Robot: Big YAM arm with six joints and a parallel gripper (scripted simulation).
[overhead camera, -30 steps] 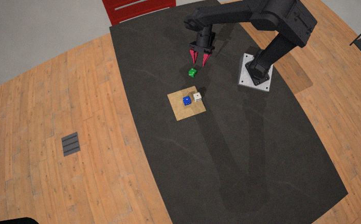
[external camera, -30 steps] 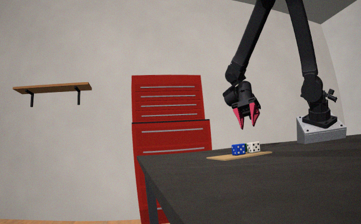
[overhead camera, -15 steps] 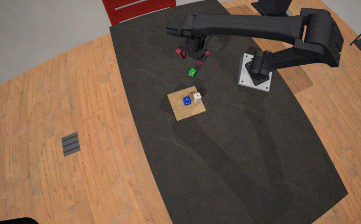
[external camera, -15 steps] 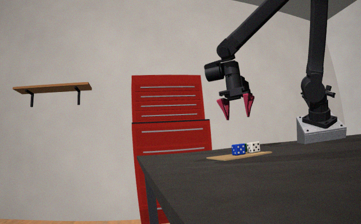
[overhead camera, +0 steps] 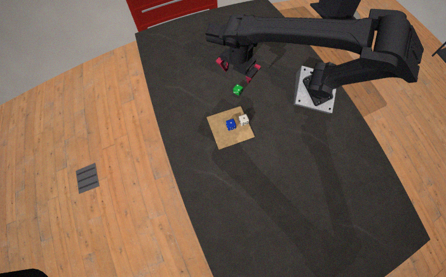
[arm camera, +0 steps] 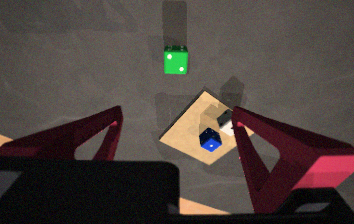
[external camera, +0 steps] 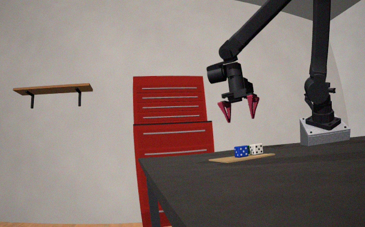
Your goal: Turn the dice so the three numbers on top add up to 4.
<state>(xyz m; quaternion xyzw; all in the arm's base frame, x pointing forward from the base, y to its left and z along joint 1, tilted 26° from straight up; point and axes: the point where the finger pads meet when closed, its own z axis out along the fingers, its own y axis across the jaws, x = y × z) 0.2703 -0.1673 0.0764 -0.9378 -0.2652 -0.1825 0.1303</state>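
The green die (overhead camera: 237, 89) (external camera: 248, 149) (arm camera: 176, 61) lies on the table beyond the mat, off it, with two pips on top. The blue die (overhead camera: 230, 124) (external camera: 240, 151) (arm camera: 210, 142) sits on the tan mat (overhead camera: 220, 140) (external camera: 223, 160) (arm camera: 182, 135) with one pip up. The white die (overhead camera: 243, 119) (external camera: 256, 149) (arm camera: 228, 128) also shows one pip on top and sits at the mat's edge; whether it is fully on is hard to tell. The mat lies flat. My gripper (overhead camera: 237, 75) (external camera: 240, 120) (arm camera: 177, 112) is wide open and empty, well above the table. Its finger partly hides the white die in the wrist view.
The arm's metal base plate (overhead camera: 298, 103) (external camera: 324, 138) stands on the dark table (overhead camera: 269, 206) (external camera: 262, 191), to the right of the mat. A red drawer cabinet (overhead camera: 176, 6) (external camera: 169, 112) stands beyond the table's far edge.
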